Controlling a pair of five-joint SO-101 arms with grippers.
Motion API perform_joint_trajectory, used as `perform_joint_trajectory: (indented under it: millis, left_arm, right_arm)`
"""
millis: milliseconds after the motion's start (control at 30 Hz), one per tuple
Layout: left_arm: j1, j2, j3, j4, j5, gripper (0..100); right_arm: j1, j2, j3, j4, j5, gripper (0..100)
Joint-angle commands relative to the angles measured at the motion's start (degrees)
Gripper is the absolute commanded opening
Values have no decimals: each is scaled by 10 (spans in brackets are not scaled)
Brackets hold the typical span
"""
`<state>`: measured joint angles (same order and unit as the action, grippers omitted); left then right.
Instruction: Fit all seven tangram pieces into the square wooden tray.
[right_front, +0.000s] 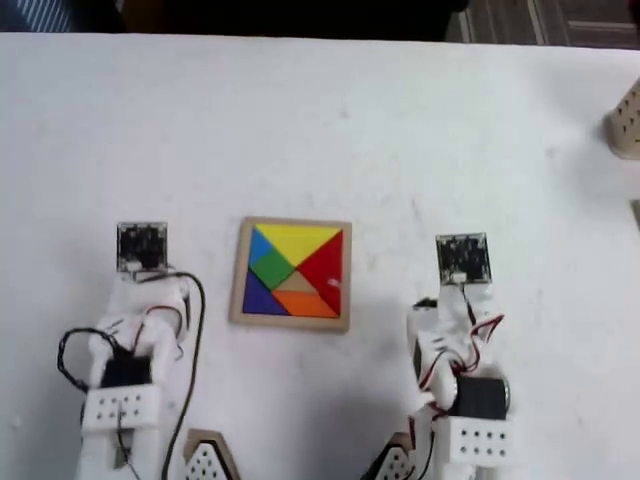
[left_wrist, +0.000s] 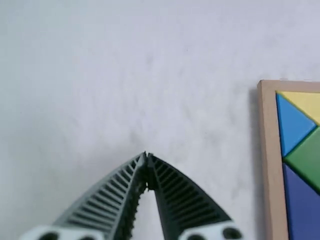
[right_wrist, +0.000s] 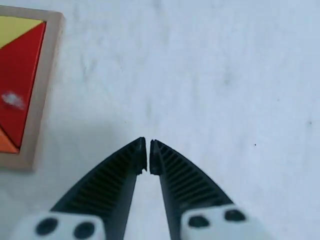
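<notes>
While the tray (right_front: 243, 272) sits mid-frame in the high view, pieces (right_front: 296, 245) filling it, the left arm (right_front: 122, 345) is lower left, the right arm (right_front: 462, 350) lower right; left claw (left_wrist: 146, 157) and right claw (right_wrist: 148, 145) are clenched, empty, above the table (right_front: 320, 130)

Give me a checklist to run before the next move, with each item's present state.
1. Tray lies flat on the table, between the two arms: ok.
2. Left gripper shut, nothing in it: ok.
3. Right gripper shut, nothing in it: ok.
4. Both grippers stand apart from the tray, one on each side: ok.
5. Yellow piece, red piece, green piece and orange piece sit inside the rim: ok.
6. Tan triangle in the middle, seventh piece or bare tray floor: cannot tell.
</notes>
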<state>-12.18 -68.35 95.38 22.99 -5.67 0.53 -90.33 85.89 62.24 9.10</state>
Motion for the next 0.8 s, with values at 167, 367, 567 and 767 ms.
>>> perform_joint_trajectory:
  millis: [167, 367, 567, 767]
  left_arm:
    - [-8, -251, 20, 235, -2, 20]
    - [0, -371, 16, 405, -2, 20]
    - [6, -362, 16, 458, -2, 20]
    - [4, -362, 16, 508, -4, 20]
  right_arm:
    - [-1, -131, 45, 108, 7, 18]
    - [-13, -127, 47, 124, 6, 18]
    - [-14, -126, 111, 103, 5, 18]
    - [-14, -127, 110, 106, 5, 18]
